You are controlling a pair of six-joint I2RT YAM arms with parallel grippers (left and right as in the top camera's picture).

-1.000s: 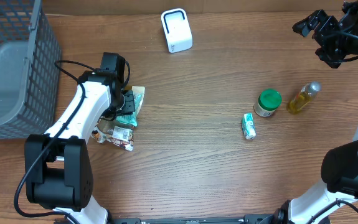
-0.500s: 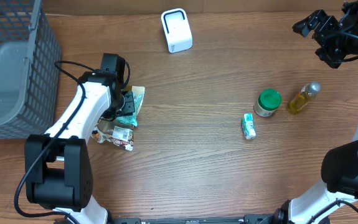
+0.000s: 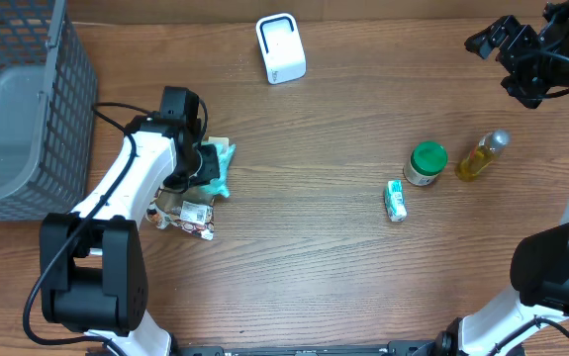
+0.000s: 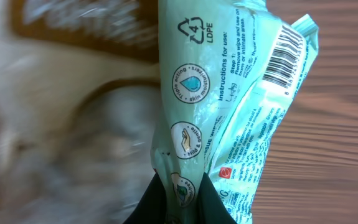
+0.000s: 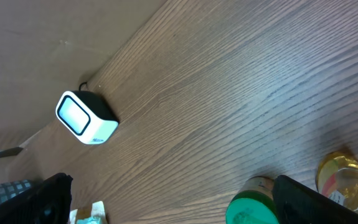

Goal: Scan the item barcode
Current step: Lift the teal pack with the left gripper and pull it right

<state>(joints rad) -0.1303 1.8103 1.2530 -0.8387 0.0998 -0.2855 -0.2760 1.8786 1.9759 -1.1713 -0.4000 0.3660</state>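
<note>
1. We find the wipes packet (image 4: 228,118) on the left of the worktop (image 3: 314,247), against other packets (image 3: 190,210). Its long axis runs straight out from the grip, with the barcode (image 4: 289,53) at the far end.
2. The left claw (image 4: 180,190) is pinched tight on its near edge.
3. We judge the grasp made. Next comes a lift to the scanner (image 3: 281,47), barcode facing it.
4. The right claw (image 5: 172,179) gapes wide and holds nothing.

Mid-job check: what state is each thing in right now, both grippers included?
left gripper: shut on the wipes packet.
wipes packet: pinched and crumpled; its barcode shows in the left wrist view.
right gripper: open, holding nothing, away from the items.
scanner: standing, untouched.
jar: upright, green lid on.
oil bottle: capped, untouched.
small carton: lying flat.
snack packets: lying beside the wipes packet.
</note>
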